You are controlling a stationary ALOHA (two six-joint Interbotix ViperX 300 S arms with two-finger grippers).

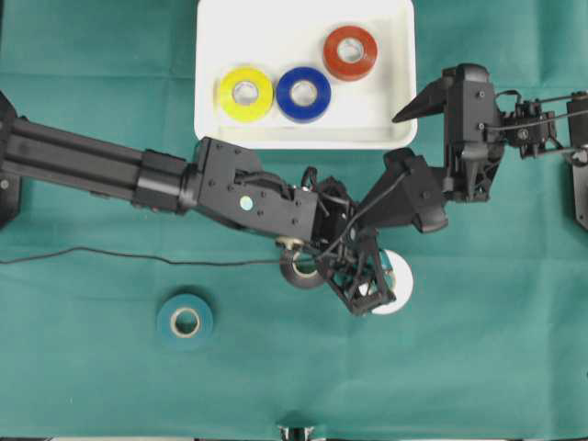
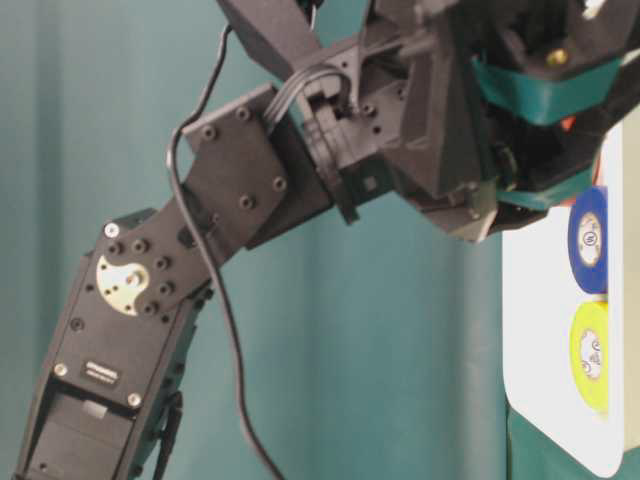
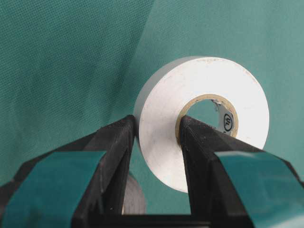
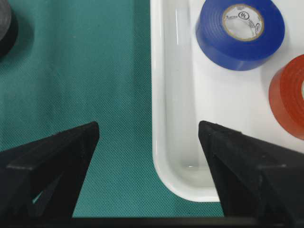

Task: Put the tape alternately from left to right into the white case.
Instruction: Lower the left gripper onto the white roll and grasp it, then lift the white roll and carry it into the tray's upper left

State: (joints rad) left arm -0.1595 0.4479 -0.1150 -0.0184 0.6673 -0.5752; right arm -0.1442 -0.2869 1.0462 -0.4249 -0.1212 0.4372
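Six tape rolls (image 1: 245, 94), one white case (image 1: 276, 28).

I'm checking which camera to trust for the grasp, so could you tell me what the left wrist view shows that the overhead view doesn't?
Only the left wrist view shows the grip: the left gripper is shut on the white roll, one finger through its core and one outside.

Only the overhead view shows the case holding the yellow roll, blue roll and red roll, the teal roll on the cloth, and the open right gripper.

Both show the white roll, the black roll and the green cloth.
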